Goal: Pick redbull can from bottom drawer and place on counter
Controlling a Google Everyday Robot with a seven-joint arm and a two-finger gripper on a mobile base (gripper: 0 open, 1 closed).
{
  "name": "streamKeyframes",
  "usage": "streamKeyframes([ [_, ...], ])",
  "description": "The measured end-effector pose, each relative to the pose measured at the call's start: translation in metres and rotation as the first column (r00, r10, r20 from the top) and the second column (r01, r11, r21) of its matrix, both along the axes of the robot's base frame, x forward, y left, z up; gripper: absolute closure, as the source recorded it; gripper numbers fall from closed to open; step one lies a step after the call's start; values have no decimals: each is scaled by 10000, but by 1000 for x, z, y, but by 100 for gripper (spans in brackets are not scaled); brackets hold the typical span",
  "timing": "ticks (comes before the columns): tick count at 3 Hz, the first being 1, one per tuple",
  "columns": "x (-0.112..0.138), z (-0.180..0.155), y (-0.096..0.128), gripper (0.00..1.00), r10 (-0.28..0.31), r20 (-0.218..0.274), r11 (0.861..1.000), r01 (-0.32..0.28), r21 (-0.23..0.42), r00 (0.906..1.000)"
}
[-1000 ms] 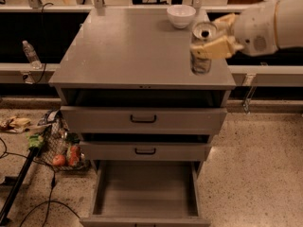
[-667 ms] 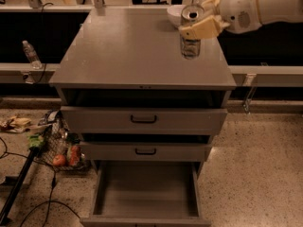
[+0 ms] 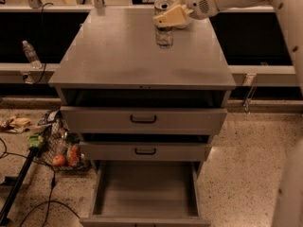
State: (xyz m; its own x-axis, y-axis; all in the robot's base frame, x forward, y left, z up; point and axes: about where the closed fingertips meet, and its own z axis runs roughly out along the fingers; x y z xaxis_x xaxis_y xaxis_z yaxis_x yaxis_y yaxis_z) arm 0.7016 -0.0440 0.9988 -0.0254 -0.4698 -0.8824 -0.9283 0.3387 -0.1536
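The redbull can (image 3: 164, 36) and the end effector (image 3: 164, 19) gripping it have shifted left and toward the back of the surface (image 3: 118, 56) since a second ago. The cream fingers (image 3: 173, 15) are closed round the upper half of the can. It stands upright near the rear edge, right of centre, and I cannot tell whether its base touches the surface. Below, the bottom drawer (image 3: 147, 188) is pulled well out, and the top drawer (image 3: 142, 119) and middle drawer (image 3: 144, 151) are slightly ajar.
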Motion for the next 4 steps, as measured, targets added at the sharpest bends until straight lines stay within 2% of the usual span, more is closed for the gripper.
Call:
streamKeyframes([
  [1,42,-32,15,100,-138,-687,9997,152,207,9975],
  [2,62,-53,19,100,-309,-1045,9990,342,301,9940],
  [3,75,-72,23,82,-312,-1105,9980,370,510,9934],
  [4,84,-84,23,59,-421,-1104,9956,510,786,9930],
])
